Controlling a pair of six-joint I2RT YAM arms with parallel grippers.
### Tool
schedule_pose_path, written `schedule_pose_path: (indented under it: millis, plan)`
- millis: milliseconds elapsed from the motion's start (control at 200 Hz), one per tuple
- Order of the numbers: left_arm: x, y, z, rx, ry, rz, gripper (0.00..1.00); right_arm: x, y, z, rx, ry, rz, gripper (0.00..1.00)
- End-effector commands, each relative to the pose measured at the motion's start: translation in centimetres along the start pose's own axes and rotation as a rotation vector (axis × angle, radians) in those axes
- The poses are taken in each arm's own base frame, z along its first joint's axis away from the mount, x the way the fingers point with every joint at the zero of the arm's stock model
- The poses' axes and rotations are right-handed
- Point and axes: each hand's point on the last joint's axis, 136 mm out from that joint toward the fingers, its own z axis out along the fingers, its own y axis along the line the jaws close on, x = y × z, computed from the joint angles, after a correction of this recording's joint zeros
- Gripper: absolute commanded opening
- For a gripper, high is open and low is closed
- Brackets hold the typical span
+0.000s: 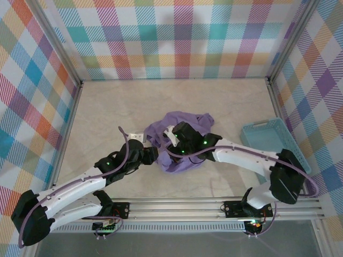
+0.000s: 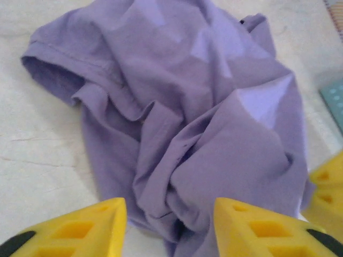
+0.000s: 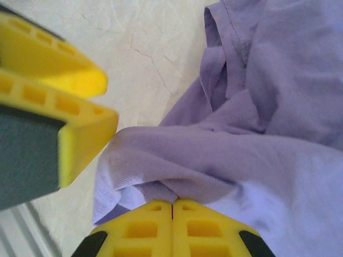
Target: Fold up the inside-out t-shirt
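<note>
The inside-out t-shirt (image 1: pixel 182 140) lies crumpled in a lavender heap at the middle of the table. My right gripper (image 1: pixel 176 140) reaches in from the right and is raised above the heap. In the right wrist view its yellow jaws (image 3: pixel 172 206) are pressed together on a fold of the t-shirt (image 3: pixel 252 139). My left gripper (image 1: pixel 152 153) is at the heap's near left edge. Its yellow fingers (image 2: pixel 102 222) stand apart, well above the table, with the gripper (image 2: pixel 170 227) open and loose folds lying between the jaws.
A light blue plastic basket (image 1: pixel 270 140) stands at the right of the table, its corner (image 2: pixel 335 101) visible from the left wrist. Checked walls enclose three sides. The two grippers are close together; the left one's fingers (image 3: pixel 64 107) loom beside the right one.
</note>
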Motion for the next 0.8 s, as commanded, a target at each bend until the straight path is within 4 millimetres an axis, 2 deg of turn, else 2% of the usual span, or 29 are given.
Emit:
schedule_pose_path:
  millis: [0, 70, 175, 330, 420, 500, 635, 730, 795]
  plan:
    - [-1.1, -1.3, 0.6, 0.023, 0.005, 0.008, 0.53, 3.5, -2.0, -2.4, 0.123, 0.095, 0.060, 0.00]
    - [-1.3, -1.0, 1.9, -0.029, 0.022, 0.011, 0.60, 5.2, -3.2, -3.8, 0.186, 0.124, 0.088, 0.00]
    - [-0.6, -0.4, 4.4, -0.106, 0.082, 0.020, 0.62, 7.3, -5.4, -6.1, 0.313, 0.157, 0.155, 0.00]
    - [1.5, -1.6, 8.0, -0.089, 0.206, 0.011, 0.63, 10.2, -8.2, -9.3, 0.512, 0.237, 0.298, 0.00]
    - [2.9, -2.4, 9.4, -0.057, 0.267, 0.001, 0.67, 12.0, -8.9, -10.5, 0.582, 0.273, 0.378, 0.00]
    - [4.3, -2.8, 10.3, -0.024, 0.310, -0.012, 0.69, 13.2, -9.3, -10.6, 0.604, 0.286, 0.415, 0.00]
    - [6.0, -2.4, 11.3, -0.014, 0.346, -0.045, 0.61, 13.5, -9.3, -9.8, 0.594, 0.280, 0.411, 0.00]
    - [6.5, -2.1, 11.8, -0.029, 0.365, -0.041, 0.41, 13.2, -9.4, -9.5, 0.604, 0.286, 0.395, 0.00]
    - [6.2, -1.7, 11.9, -0.066, 0.359, -0.024, 0.28, 13.1, -9.7, -9.9, 0.626, 0.291, 0.382, 0.00]
